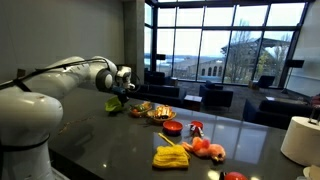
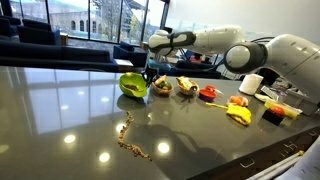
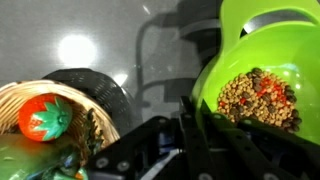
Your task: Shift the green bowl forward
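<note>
Green as lime, the green bowl [image 2: 133,85] is tilted right down at the bench [image 2: 70,115], just beside the plate of food [image 2: 162,91], with the hand [image 2: 148,78] clamped on its rim. Brownish grains [image 3: 258,98] inside.

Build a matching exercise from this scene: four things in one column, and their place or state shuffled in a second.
Things:
1. green bowl
2. red bowl
3. brown crumb trail
4. red strawberry-like toy

Place or state:
A. inside a woven basket
B. scattered loose on the tabletop
C. tilted, grains inside, at the end effector
D. standing upright, untouched

Pairs: 1-C, 2-D, 3-B, 4-A
</note>
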### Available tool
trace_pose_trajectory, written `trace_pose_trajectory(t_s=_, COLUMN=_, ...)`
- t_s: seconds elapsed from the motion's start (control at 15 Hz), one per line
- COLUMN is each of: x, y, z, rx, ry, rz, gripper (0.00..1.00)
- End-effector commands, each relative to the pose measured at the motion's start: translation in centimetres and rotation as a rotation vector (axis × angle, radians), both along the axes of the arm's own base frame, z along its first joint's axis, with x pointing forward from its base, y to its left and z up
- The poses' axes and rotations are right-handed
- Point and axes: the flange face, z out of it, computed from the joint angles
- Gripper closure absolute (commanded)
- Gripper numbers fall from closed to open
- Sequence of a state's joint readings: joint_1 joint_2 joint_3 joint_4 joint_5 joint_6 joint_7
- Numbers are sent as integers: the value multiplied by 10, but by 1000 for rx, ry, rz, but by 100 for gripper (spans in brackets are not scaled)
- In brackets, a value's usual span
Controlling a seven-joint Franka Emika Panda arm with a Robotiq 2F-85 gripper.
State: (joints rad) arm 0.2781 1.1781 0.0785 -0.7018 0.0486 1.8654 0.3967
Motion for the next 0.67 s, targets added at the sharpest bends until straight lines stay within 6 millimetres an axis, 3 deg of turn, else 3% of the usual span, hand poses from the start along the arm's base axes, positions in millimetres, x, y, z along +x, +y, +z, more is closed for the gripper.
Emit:
trace_pose_trajectory(t_s=0.0, x=-3, y=5, z=2, rx=8, ry=20, rz=-49, gripper=99)
trace_pose_trajectory(t_s=0.6, x=-10, y=12, z=15, rx=4, ry=70, rz=-143, gripper=99)
